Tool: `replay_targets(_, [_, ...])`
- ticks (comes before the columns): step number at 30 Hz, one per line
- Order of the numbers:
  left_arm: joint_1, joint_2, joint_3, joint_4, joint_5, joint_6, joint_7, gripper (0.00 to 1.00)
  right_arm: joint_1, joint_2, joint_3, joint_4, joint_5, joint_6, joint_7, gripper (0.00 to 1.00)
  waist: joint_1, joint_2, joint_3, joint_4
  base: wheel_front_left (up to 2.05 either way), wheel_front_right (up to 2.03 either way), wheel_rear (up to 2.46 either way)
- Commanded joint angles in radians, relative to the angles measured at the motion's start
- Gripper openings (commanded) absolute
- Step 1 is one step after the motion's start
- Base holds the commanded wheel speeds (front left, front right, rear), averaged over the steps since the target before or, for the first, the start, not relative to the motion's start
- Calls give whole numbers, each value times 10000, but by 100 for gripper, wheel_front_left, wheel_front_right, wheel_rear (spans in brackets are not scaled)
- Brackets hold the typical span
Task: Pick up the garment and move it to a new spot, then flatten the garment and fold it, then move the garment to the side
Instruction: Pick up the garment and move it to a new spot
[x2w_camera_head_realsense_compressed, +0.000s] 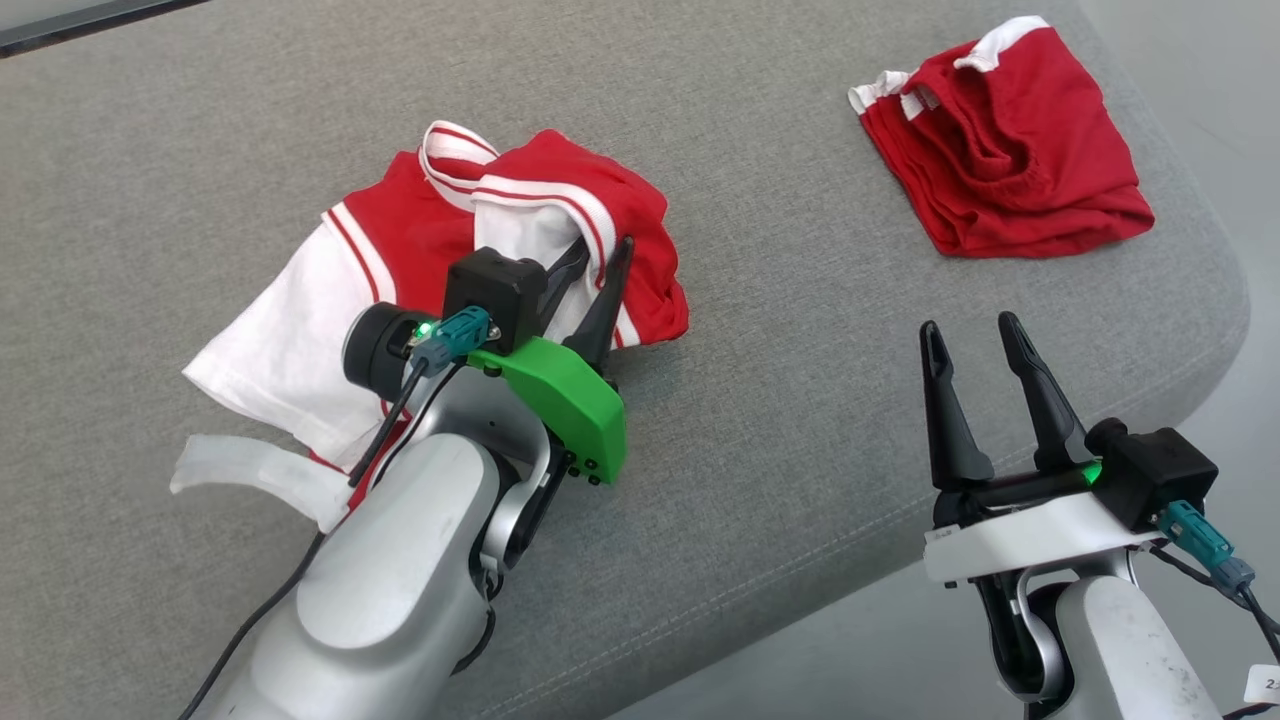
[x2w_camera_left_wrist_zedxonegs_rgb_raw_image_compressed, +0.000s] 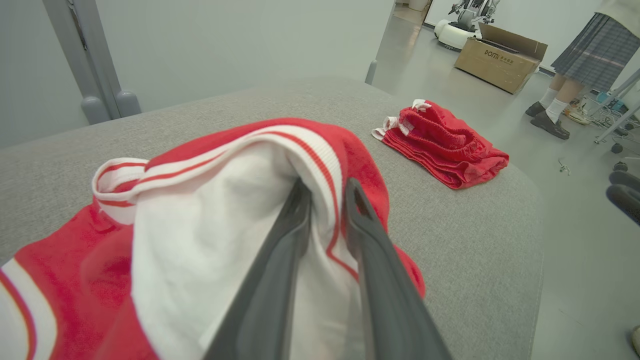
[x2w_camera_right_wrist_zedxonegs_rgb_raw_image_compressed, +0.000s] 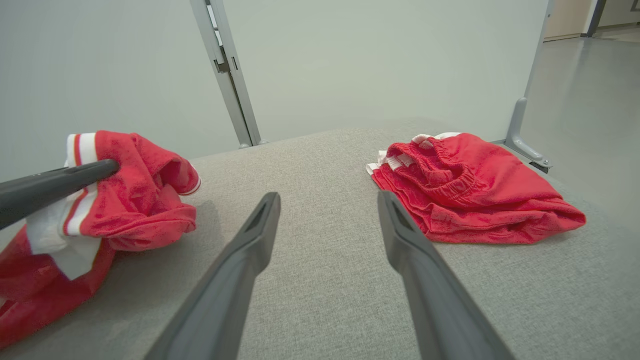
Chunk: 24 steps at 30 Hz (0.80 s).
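ON THE GREY PAD: We find the red-and-white knitted sports top with striped trim (x2w_camera_head_realsense_compressed: 400, 240) crumpled on the left half of the grey fabric-covered pad (x2w_camera_head_realsense_compressed: 800, 430). One white sleeve lies spread toward the near-left edge. The red body is heaped up around the left gripper (x2w_camera_head_realsense_compressed: 605, 250).

That pincer stands narrow. In the left wrist view a fold of white cloth and its red-striped band run up between the two dark fingers (x2w_camera_left_wrist_zedxonegs_rgb_raw_image_compressed: 295, 215). We cannot tell whether they bite the cloth or merely straddle it.

The right gripper (x2w_camera_head_realsense_compressed: 970, 325) hangs empty over the pad's near-right edge, with its fingers spread wide. It is well apart from the top and from the folded red shorts with an elastic waistband (x2w_camera_head_realsense_compressed: 1000, 150) at the far-right corner.

We judge the top to be light, soft and entirely limp. It will sag from any single pinch and trail its loose parts, and its layers will slide over one another rather than hold a shape. It is not fragile, but a pinch in the middle of the heap is likely to catch several layers at once.

In our view the ribbed striped bands at the hem, collar and cuffs are thicker and offer the surest hold. To flatten the top, we would take two well-separated points along one edge, one in each pincer.
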Motion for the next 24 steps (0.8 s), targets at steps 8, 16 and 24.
replay_targets(8, [-284, -230, -203, 149, -119, -614, -824, 100, -24, -7, -157, -101, -14, -11, -41, 100, 0, -1, 23, 65, 0, 0, 0])
replay_targets(16, [31, 172, 357, -572, -139, -305, -1683, 100, -209, -9, -161, -76, -411, -11, -41, 100, 0, -1, -422, 1102, 0, 0, 0])
replay_targets(24, [653, 1076, 1760, -892, -509, 243, -2657, 100, -350, -12, -29, 152, -804, -11, -37, 100, 0, -1, -844, 2167, 0, 0, 0])
